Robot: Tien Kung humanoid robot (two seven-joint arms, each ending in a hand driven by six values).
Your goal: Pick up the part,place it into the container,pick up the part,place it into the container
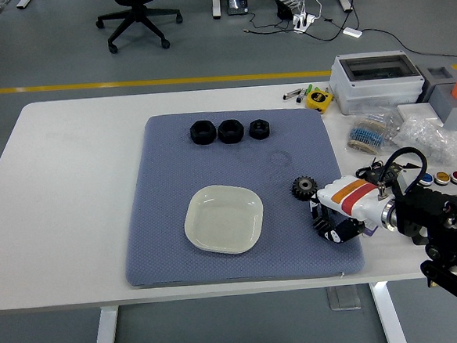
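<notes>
A small black gear (303, 187) lies on the blue-grey mat (177, 222), right of the cream square dish (224, 218), which holds nothing. Three black hex nuts (229, 130) stand in a row at the mat's far side. My right hand (332, 228), white-backed with an orange stripe, hovers low over the mat's right edge, just below and right of the gear, not touching it. Its dark underside blends into the mat. The left arm does not show.
Right of the mat lie a grey lidded box (377, 81), a yellow tape measure (317, 98), bags of small parts (398, 134), a row of coloured buttons (448, 177) and black cables. The table's left third is bare white.
</notes>
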